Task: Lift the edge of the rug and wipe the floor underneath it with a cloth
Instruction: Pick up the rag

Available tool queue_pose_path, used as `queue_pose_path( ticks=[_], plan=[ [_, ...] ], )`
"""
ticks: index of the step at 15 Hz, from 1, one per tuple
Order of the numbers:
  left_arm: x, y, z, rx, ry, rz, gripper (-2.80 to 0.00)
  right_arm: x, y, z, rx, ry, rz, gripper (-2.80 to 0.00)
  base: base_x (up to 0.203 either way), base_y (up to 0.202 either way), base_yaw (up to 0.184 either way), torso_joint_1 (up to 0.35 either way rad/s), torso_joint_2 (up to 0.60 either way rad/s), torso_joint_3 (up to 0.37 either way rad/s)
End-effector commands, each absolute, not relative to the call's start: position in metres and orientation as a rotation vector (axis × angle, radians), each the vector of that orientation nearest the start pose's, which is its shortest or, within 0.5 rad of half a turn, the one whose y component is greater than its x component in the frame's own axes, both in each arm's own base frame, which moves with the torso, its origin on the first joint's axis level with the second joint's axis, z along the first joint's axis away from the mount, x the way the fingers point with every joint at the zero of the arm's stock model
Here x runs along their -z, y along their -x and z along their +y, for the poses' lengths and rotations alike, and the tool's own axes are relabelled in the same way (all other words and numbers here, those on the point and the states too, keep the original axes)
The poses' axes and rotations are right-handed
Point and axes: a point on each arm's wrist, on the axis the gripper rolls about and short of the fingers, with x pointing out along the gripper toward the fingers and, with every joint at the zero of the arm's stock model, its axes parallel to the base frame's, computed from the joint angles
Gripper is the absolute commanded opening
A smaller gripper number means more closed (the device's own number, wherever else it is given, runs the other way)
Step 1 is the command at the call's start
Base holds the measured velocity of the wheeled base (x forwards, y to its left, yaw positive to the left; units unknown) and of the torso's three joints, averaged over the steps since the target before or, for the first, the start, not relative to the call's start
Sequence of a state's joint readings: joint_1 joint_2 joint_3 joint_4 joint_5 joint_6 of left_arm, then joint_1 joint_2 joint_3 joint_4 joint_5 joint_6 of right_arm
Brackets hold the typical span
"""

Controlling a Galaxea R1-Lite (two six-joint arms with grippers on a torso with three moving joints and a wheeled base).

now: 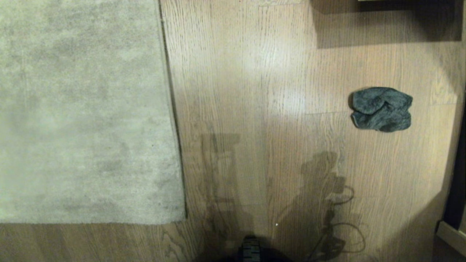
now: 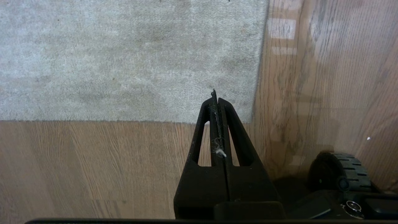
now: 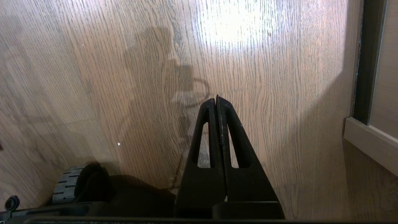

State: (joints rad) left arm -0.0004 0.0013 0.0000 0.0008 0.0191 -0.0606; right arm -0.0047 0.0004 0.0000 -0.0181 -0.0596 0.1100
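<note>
The pale grey-beige rug (image 1: 80,109) lies flat at the left of the head view, its near right corner on the wood-grain floor (image 1: 247,109). A crumpled dark grey-teal cloth (image 1: 381,108) sits on the floor at the right, well apart from the rug. Neither arm shows in the head view. My left gripper (image 2: 215,99) is shut and holds nothing, with only lint between its jaws; it hangs high above the rug (image 2: 130,59) corner. My right gripper (image 3: 216,100) is shut and empty above bare floor (image 3: 264,77). The cloth is out of both wrist views.
My base wheel (image 1: 251,249) shows at the bottom middle of the head view. A dark furniture base (image 1: 386,22) stands at the top right. A cabinet plinth (image 1: 451,236) and a dark gap run along the right edge. Arm shadows fall on the floor.
</note>
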Motion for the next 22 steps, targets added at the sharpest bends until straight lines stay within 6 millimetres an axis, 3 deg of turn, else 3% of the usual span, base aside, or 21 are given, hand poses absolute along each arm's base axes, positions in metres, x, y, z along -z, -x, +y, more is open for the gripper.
queue_pose_path(
  ticks=[1, 22],
  plan=[
    [-0.0755, 0.0227, 0.0004, -0.02, 0.061, 0.001, -2.8, -0.0774, 0.0229, -0.0012, 0.062, -0.111, -0.022, -2.8, 0.0, 0.0, 0.0, 0.0, 0.0, 0.0],
    [-0.0754, 0.0227, 0.0004, -0.02, 0.061, 0.002, -2.8, -0.0774, 0.0229, -0.0012, 0.063, -0.109, -0.022, -2.8, 0.0, 0.0, 0.0, 0.0, 0.0, 0.0]
  ],
)
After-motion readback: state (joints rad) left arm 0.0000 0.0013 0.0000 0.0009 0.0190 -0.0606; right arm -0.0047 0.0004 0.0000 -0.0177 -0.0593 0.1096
